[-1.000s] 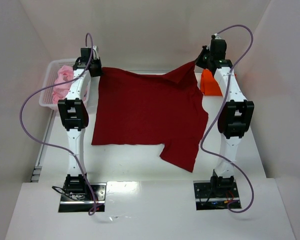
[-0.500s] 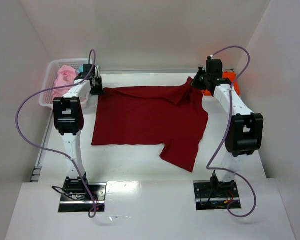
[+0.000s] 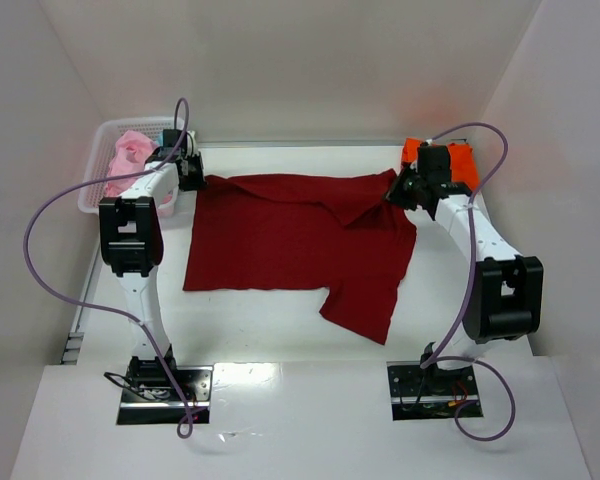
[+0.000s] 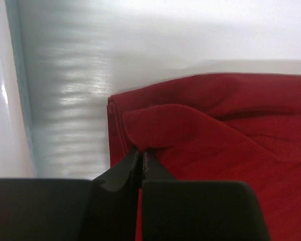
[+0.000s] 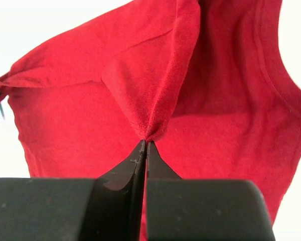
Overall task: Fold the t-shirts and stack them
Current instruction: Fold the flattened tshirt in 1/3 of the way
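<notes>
Bases: both arms are mounted at the near edge of the counter (image 3: 280,325), left and right.
Red shirt (image 3: 280,240): lies mid-counter between the two arms, most of it spread flat. One sleeve juts out toward the near right.
Shirt's far edge: held at both ends, with the cloth between running roughly straight across the counter.
Left fingers (image 4: 136,156): clenched on the shirt's far-left corner, pinching a small doubled-over flap. The layered hem beside them rests on the counter.
Right fingers (image 5: 142,148): clenched on the shirt's far-right part, nipping a peak of cloth that draws up into a ridge. From above, a creased flap slants from this grip toward the shirt's middle.
Orange shirt (image 3: 458,160): at the far right of the counter, just behind the right wrist, which partly hides it. Whether it touches the red shirt cannot be told.
Basket (image 3: 92,190): white mesh, at the far left, just beside the left wrist.
Pink shirts (image 3: 128,155): bunched inside the basket, below its rim.
</notes>
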Available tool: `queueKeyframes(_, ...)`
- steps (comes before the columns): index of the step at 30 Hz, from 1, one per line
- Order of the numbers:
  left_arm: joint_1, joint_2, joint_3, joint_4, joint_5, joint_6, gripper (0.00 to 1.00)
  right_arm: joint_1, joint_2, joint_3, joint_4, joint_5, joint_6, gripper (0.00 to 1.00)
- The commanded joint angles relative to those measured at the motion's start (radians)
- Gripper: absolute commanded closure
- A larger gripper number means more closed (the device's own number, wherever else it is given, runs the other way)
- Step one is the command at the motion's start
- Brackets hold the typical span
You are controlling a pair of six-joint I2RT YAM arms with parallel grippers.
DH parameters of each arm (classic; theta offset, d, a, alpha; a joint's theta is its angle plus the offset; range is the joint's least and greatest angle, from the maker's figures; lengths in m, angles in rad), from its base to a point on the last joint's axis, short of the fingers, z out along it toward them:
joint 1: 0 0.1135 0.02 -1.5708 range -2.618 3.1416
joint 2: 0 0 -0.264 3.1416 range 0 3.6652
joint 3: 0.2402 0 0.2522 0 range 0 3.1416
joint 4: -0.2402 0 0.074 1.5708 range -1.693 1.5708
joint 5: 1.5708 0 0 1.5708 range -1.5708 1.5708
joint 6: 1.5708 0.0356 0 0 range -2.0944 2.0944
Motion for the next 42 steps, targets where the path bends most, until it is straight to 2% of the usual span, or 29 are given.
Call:
queueKeyframes(1, 0.008, -0.046, -0.005, 0.024, 0.001, 0.018, 1.0, -0.002, -0.054, -0.009, -0.032, 0.023, 0.012, 0.99)
queueKeyframes(5, 0.008, -0.055, -0.016, 0.014, -0.01, 0.018, 1.0, -0.002, -0.054, -0.044, -0.051, 0.033, 0.024, 0.99)
queueKeyframes(11, 0.008, -0.055, -0.025, 0.005, -0.03, 0.038, 1.0, -0.002, -0.066, -0.145, -0.051, -0.052, 0.083, 0.99)
queueKeyframes(20, 0.008, -0.046, -0.016, -0.013, -0.03, 0.038, 1.0, 0.007, -0.125, -0.222, -0.062, 0.004, 0.107, 0.99)
queueKeyframes(27, 0.008, -0.058, -0.044, -0.022, -0.03, 0.058, 1.0, 0.007, -0.094, -0.222, -0.033, 0.035, 0.098, 0.99)
queueKeyframes(42, 0.017, -0.154, -0.156, -0.05, -0.051, 0.087, 1.0, -0.021, -0.076, -0.061, -0.074, 0.046, 0.058, 0.99)
